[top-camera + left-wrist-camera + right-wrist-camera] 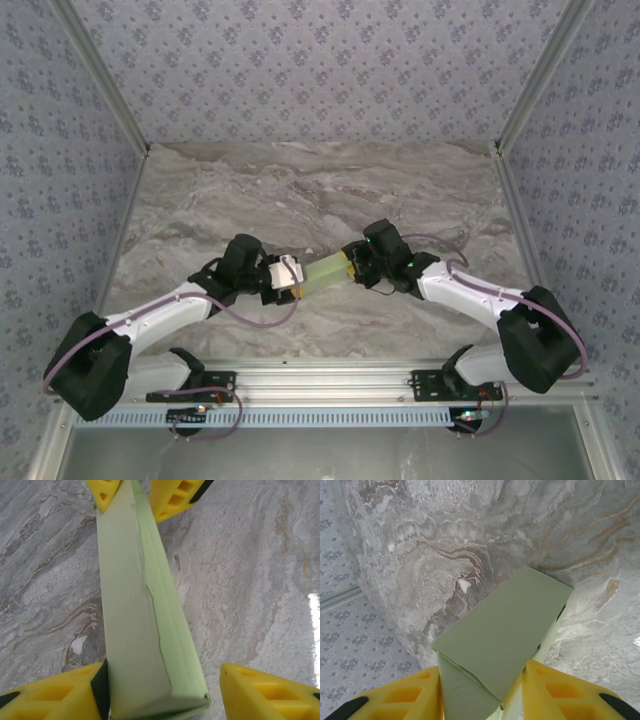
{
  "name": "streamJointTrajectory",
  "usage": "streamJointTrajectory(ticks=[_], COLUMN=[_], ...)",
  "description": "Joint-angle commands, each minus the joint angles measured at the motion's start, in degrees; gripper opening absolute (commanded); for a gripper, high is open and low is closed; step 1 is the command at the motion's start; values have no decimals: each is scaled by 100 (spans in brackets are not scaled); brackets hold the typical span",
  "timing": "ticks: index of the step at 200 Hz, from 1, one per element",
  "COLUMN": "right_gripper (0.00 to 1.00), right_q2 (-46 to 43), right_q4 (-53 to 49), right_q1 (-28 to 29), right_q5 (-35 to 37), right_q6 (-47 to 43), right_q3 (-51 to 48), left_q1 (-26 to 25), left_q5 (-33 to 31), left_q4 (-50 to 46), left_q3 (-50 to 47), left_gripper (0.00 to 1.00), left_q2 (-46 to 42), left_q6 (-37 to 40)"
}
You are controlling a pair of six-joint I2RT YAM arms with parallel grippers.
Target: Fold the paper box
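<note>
The paper box (322, 272) is a pale green, long, closed rectangular box, held off the marble between my two grippers near the table's middle. My right gripper (482, 672) is shut on one end of the paper box (505, 630), with both yellow fingers pressed against its sides. My left gripper (161, 670) stands open around the other end of the paper box (130, 605). Its left pad touches the card, while a gap separates its right finger (270, 692) from the box. In the top view, the left gripper (292, 278) and right gripper (350, 268) face each other.
The grey marble table (300, 190) stretches back behind the grippers to patterned walls on three sides. An aluminium rail (330, 375) with both arm bases runs along the near edge. The right gripper's yellow fingers (170, 500) show at the top of the left wrist view.
</note>
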Motion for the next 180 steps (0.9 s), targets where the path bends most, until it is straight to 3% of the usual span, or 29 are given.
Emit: streamJointTrajectory(ticks=[1,29,71,117,139,180], right_gripper=[38,36,32,29,28,27], right_q2=[243,381,462,490,575,831], right_q4=[-418,-471,-537,-845,-950,-1026], right_q1=[-88,-91,-57,49,120,219], right_q5=[433,490,628,1016,1231,1359], right_q6=[112,4,-129,-404,-488,-644], right_q3=[34,147,219,335,398,546], left_q1=[121,348,699,1206,1256,1256], left_q5=[692,1289,1705,2150,1857,176], left_q4=[-519,-618,-552,506,1042,1428], left_q3=[201,303,328,213,221,329], left_gripper=[64,76,79,88,89,93], left_q2=[-114,-108,-189,-429,-363,-117], left_q6=[-98,-359,-714,-2023,-2887,-4488])
